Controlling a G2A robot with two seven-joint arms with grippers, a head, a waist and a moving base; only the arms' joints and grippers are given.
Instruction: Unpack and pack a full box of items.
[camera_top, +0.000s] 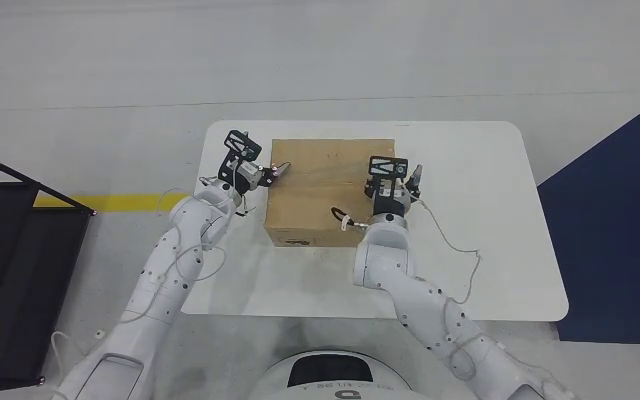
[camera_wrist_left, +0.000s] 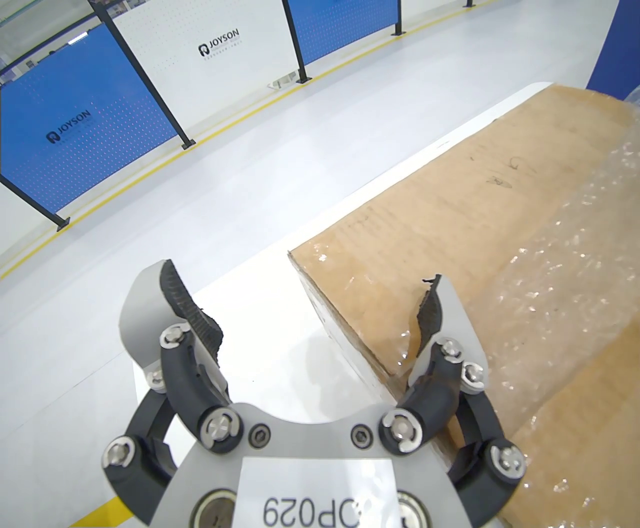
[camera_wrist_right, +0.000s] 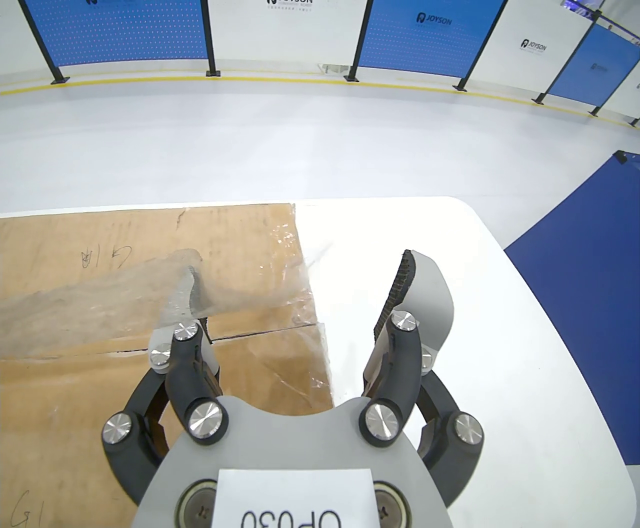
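A closed cardboard box (camera_top: 320, 195) stands in the middle of the white table (camera_top: 480, 200), its top seam covered with clear tape (camera_wrist_left: 560, 300). My left gripper (camera_top: 272, 170) is open at the box's left edge near the far corner. In the left wrist view the left gripper (camera_wrist_left: 300, 272) straddles that edge, one finger over the box (camera_wrist_left: 450, 225) and one over the table. My right gripper (camera_top: 396, 178) is open at the box's right edge. In the right wrist view the right gripper (camera_wrist_right: 300, 262) has a loose strip of tape (camera_wrist_right: 100, 300) lying across the finger over the box (camera_wrist_right: 75, 390).
Bare table (camera_wrist_right: 450, 240) stretches right of the box and in front of it. A thin cable (camera_top: 455, 240) trails over the table by the right arm. A black frame (camera_top: 30, 250) stands off the table's left side, a blue panel (camera_top: 600, 240) off its right.
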